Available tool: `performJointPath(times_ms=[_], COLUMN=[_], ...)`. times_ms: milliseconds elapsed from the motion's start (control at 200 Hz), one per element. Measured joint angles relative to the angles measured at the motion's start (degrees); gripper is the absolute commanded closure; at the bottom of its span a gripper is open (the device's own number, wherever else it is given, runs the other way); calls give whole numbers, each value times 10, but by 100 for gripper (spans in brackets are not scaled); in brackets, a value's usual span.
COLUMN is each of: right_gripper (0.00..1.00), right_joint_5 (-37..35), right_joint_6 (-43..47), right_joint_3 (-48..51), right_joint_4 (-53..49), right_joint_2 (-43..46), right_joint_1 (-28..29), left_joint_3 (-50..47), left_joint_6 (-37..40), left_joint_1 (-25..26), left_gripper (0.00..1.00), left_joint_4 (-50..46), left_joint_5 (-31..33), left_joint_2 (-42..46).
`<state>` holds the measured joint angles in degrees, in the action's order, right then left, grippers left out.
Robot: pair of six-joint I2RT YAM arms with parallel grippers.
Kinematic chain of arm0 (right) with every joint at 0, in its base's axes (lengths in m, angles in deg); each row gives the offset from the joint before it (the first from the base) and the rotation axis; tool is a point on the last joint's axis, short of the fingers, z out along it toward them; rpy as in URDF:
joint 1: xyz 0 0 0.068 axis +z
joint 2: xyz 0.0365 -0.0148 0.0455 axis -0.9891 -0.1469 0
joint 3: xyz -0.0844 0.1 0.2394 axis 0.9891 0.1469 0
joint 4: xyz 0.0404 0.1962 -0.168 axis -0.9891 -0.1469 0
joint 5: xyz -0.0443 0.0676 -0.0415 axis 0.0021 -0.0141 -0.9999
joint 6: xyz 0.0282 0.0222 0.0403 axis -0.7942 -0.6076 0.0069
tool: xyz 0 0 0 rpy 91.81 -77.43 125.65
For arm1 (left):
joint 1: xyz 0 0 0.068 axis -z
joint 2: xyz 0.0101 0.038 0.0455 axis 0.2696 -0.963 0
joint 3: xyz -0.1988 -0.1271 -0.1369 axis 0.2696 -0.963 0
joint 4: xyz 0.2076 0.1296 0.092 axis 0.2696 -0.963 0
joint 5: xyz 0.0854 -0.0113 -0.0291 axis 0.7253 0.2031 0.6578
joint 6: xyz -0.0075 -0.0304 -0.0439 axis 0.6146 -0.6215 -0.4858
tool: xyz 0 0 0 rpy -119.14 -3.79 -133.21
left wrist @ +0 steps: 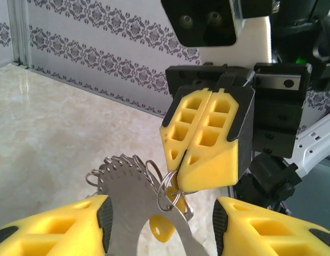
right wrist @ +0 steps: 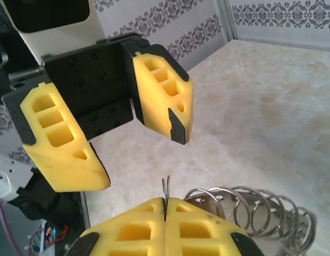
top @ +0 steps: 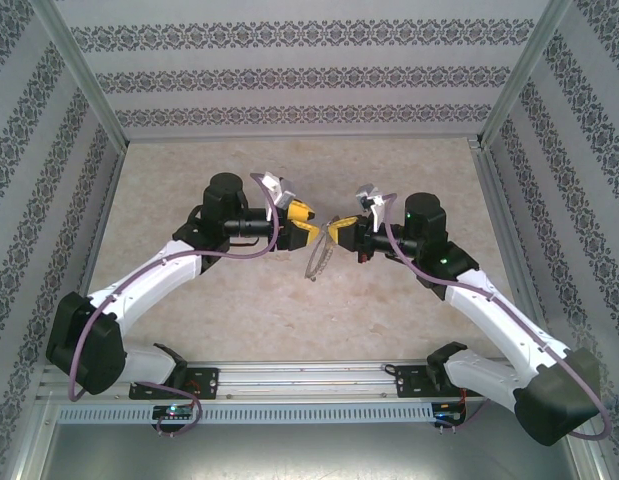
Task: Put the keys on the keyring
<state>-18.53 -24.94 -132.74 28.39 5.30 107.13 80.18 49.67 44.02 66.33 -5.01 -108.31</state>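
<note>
Legible text, brands, numbers, signs: none could be read
Wallpaper bands (top: 309, 78): carried repeating ornament only; no lettering
</note>
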Motion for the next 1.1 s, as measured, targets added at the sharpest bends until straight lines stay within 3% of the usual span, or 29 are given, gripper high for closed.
performJointPath(times_ms=[425, 924, 1104], right_gripper=[100, 100, 100], right_joint_5=[38, 50, 50], right_joint_6=[104, 105, 105], right_joint_3=[-67, -71, -79], right_joint_4=[-135, -143, -143], right_joint_2=[-15, -39, -47], right_joint_1=[0, 0, 0], left_joint_3=[82, 87, 87], left_joint_6=[80, 73, 61], left_joint_1=[0, 0, 0], left_gripper=[55, 57, 64], left_joint_4=[-155, -169, -167], left_joint_5=[-47, -86, -95], left_joint_2=[-23, -56, -64])
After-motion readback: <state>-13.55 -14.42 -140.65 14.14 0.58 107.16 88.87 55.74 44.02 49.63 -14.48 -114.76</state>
